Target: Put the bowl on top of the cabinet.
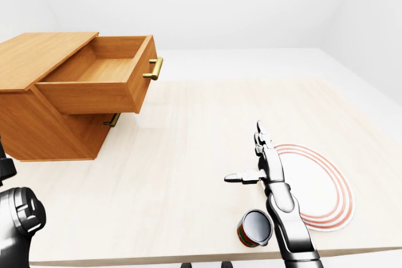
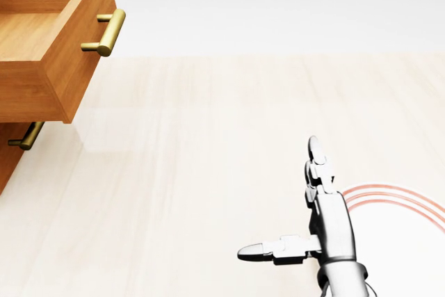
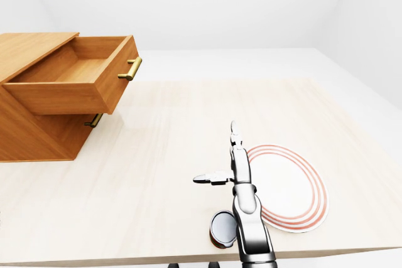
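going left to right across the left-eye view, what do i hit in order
cabinet → its open top drawer → brass drawer handle → right robot hand → red-ringed bowl

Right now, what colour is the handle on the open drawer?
Shiny gold, like brass. The handle shows best in the head view.
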